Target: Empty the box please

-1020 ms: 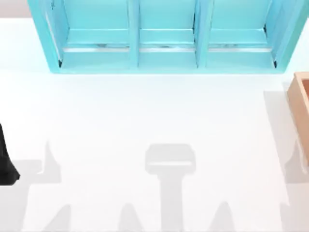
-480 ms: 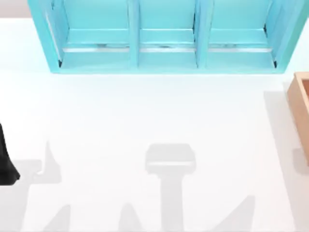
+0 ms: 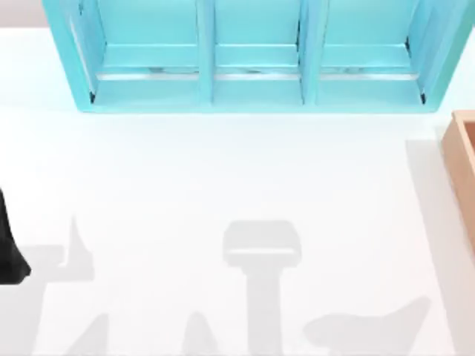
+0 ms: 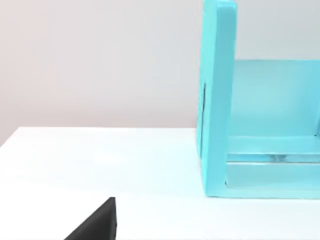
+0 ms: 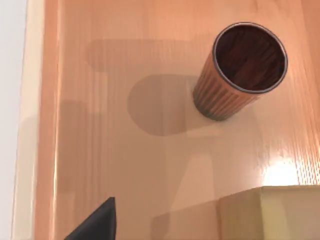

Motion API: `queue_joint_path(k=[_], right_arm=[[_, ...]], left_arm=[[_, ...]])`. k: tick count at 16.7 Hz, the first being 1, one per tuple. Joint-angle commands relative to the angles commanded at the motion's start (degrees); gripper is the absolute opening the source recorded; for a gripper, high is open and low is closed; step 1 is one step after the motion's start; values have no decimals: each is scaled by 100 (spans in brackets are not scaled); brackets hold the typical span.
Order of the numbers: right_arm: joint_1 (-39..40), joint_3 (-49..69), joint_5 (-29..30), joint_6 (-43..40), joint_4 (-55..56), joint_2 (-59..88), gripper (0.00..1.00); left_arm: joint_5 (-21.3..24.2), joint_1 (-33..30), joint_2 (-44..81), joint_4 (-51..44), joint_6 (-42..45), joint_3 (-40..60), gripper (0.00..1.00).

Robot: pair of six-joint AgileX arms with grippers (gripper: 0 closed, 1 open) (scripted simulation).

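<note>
White tabletop [image 3: 223, 178] spreads under a turquoise shelf cabinet [image 3: 252, 55] at twelve o'clock in the top view. At three o'clock, cut by the frame's edge, sits the box [image 3: 462, 159]. From the right wrist view, its wooden floor [image 5: 125, 165] carries an upright ribbed brown cup [image 5: 240, 70] and a tan carton [image 5: 270, 212] near it. My left arm [image 3: 9, 248] is parked at nine o'clock. Whether either gripper's fingers are spread or closed, I cannot tell.
</note>
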Motion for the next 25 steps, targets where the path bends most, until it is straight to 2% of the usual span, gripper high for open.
queue_joint_path(k=[15, 25], right_arm=[[-1057, 3054, 38, -940, -3007, 3848, 100], [-1090, 3163, 27, -984, -3101, 4107, 100]], left_arm=[[0, 0, 0, 0, 0, 0, 100], [0, 0, 0, 0, 0, 0, 100]])
